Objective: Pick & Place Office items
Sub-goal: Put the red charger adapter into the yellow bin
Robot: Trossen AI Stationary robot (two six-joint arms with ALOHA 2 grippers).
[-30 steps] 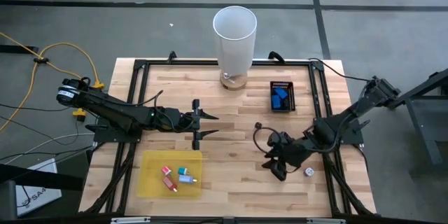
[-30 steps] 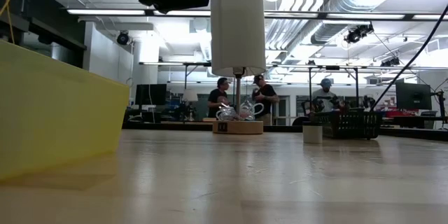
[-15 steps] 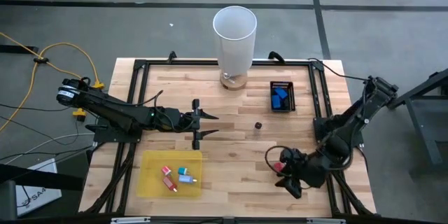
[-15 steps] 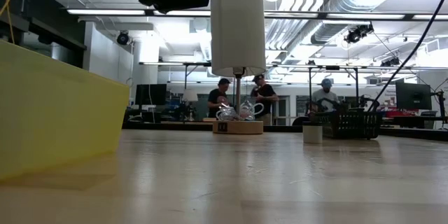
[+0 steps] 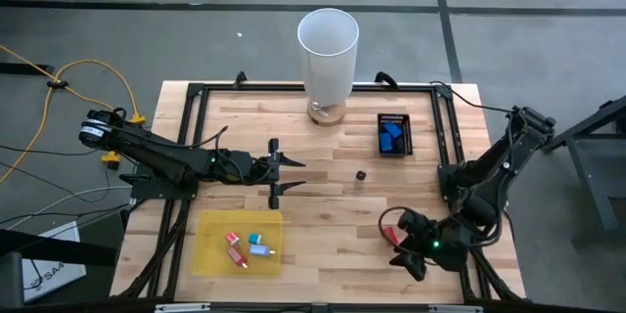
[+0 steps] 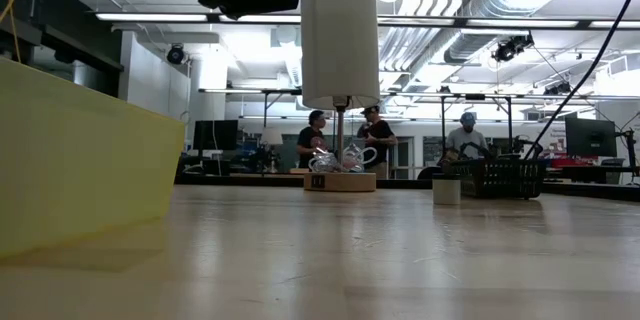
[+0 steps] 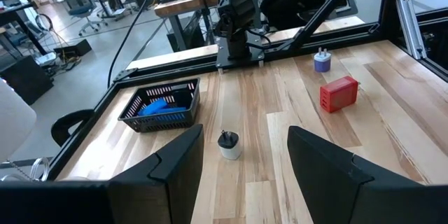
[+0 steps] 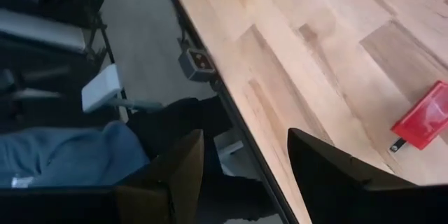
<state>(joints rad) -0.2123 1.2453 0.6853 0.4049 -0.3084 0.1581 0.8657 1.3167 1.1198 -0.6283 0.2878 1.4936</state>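
Right gripper [image 5: 399,246] had swung down to the bench's [image 5: 323,215] near right corner, jaws apart to one side of the red item [image 5: 393,234]. Left gripper [image 5: 278,171] waited mid-bench, jaws apart, empty. Next: descend squarely, then close.

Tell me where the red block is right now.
In the high view, the red block lies on the table's front right, beside the right gripper.

Even, bright overhead light throughout. Ceiling strip lights [image 6: 300,17] seen glaring in low view. Soft sheen reflected on tabletop [image 6: 400,250]. Near yellow tray [image 6: 80,160] rendered blurred. Shadows faint, short.
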